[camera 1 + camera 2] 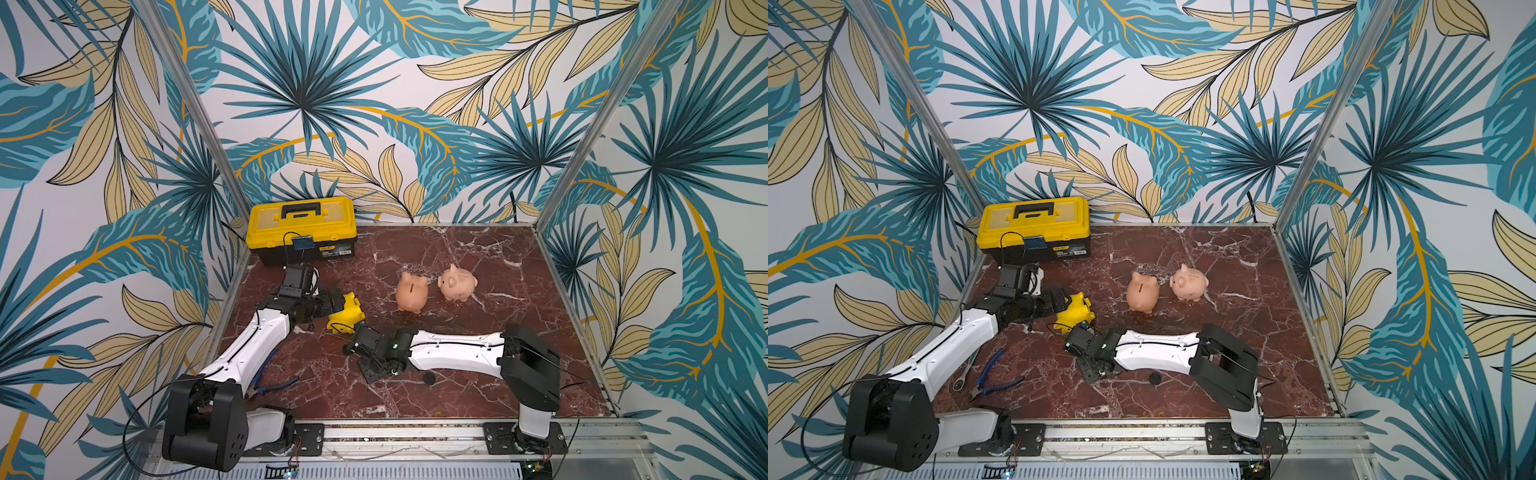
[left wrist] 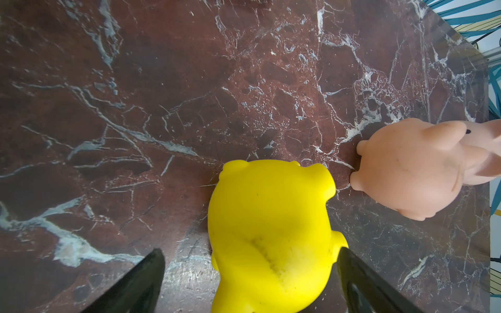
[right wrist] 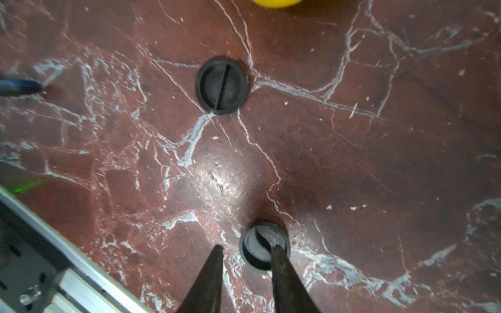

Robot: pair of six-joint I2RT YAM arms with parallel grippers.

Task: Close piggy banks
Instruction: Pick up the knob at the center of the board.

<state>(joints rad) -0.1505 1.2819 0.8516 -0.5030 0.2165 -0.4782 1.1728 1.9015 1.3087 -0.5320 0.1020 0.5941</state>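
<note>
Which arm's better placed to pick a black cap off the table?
Right. The right hand is down at the table, one fingertip over the nearer black cap; a second cap lies just ahead. The left hand is open astride the yellow piggy bank.

Both top views were bright, evenly lit and sharp, with only faint, soft shadows on the counter [image 1: 457,249]. The frame posts [image 1: 590,116] leaned outward from wide-angle stretch. The right wrist view was dimmer and smeared, with a pale glare patch mid-counter. In the left wrist view the yellow pig [image 2: 271,216] looked vivid but slightly soft.
</note>
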